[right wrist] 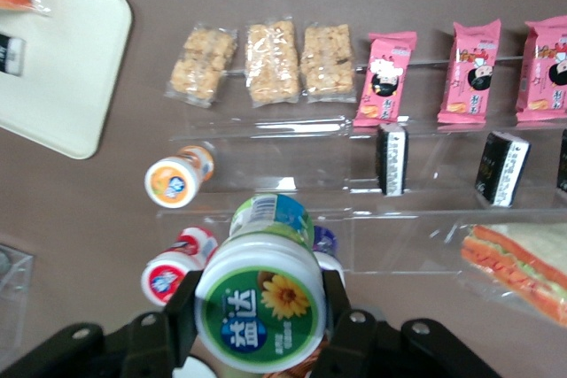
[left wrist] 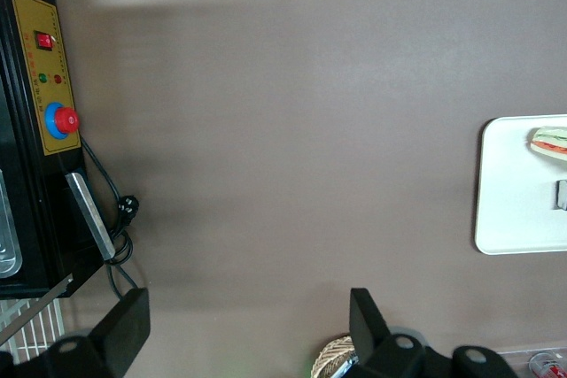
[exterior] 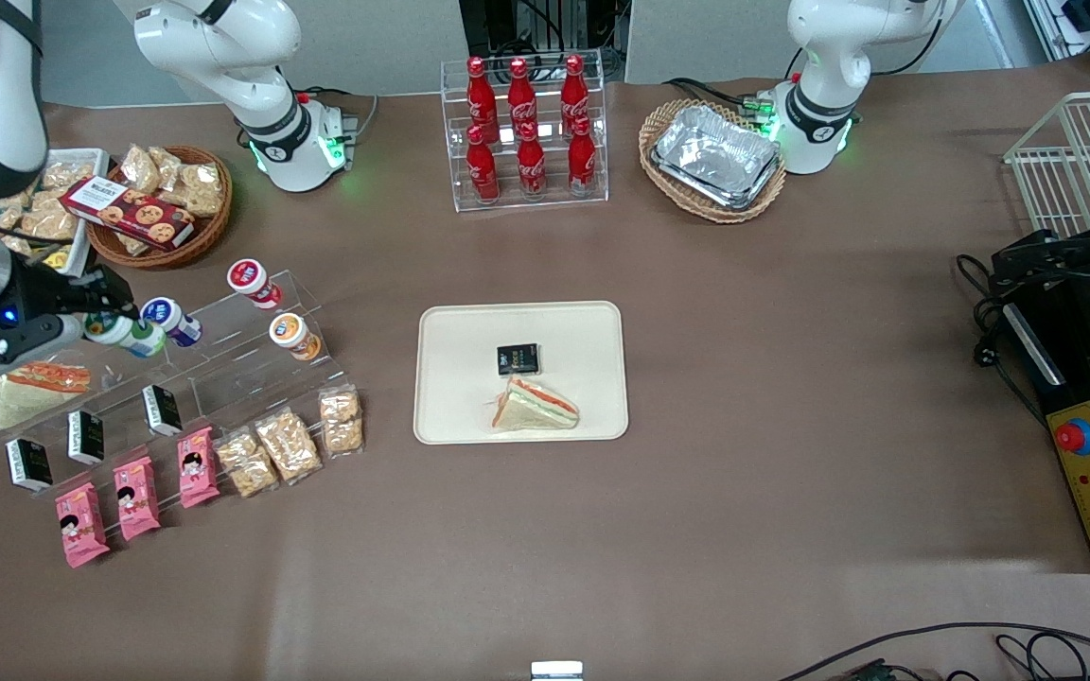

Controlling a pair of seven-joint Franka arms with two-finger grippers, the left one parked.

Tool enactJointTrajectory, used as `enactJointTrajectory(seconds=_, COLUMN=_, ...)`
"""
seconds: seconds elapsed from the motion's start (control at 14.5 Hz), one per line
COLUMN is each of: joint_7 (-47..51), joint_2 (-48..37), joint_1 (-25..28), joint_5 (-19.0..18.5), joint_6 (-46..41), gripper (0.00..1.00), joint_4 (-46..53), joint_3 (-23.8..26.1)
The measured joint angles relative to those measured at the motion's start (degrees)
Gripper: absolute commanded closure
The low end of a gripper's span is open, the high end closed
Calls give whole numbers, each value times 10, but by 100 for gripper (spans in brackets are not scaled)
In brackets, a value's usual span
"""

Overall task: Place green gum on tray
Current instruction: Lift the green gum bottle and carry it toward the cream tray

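Observation:
The green gum (right wrist: 259, 303) is a white bottle with a green-rimmed lid showing a yellow flower. My right gripper (right wrist: 259, 307) is shut on it, one finger on each side of the lid. In the front view the gripper (exterior: 110, 322) holds the gum (exterior: 126, 333) high above the clear stepped rack (exterior: 223, 369) at the working arm's end of the table. The cream tray (exterior: 450, 378) lies mid-table and carries a sandwich (exterior: 534, 407) and a small black packet (exterior: 518, 358). The tray's corner also shows in the right wrist view (right wrist: 80, 68).
On the rack are a blue-lidded bottle (exterior: 169, 320), a red-lidded bottle (exterior: 252, 282), an orange-lidded bottle (exterior: 294, 336), black packets, pink snack packs (exterior: 136, 497), cereal bars (exterior: 288, 443) and a sandwich (exterior: 39, 388). A cola bottle rack (exterior: 526, 132) and a foil-tray basket (exterior: 713, 159) stand farther back.

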Motion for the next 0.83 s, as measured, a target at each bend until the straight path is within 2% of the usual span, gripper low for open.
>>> enactJointTrajectory(seconds=0.21, joint_7=94, joint_2=0, joint_1=20, joint_5=25, joint_6=-26, gripper=73, joint_4=21, joint_3=27)
enactJointTrajectory(seconds=0.48, joint_7=282, joint_2=4, joint_1=113, joint_5=28, joint_6=-25, gripper=73, joint_4=20, joint_3=60)
enactJointTrajectory(seconds=0.62, joint_7=358, joint_2=10, joint_1=167, joint_5=28, joint_6=3, gripper=73, joint_4=8, joint_3=62)
enactJointTrajectory(seconds=0.83, joint_7=435, joint_2=22, joint_1=224, joint_5=29, joint_6=93, gripper=73, joint_4=-51, joint_3=62)
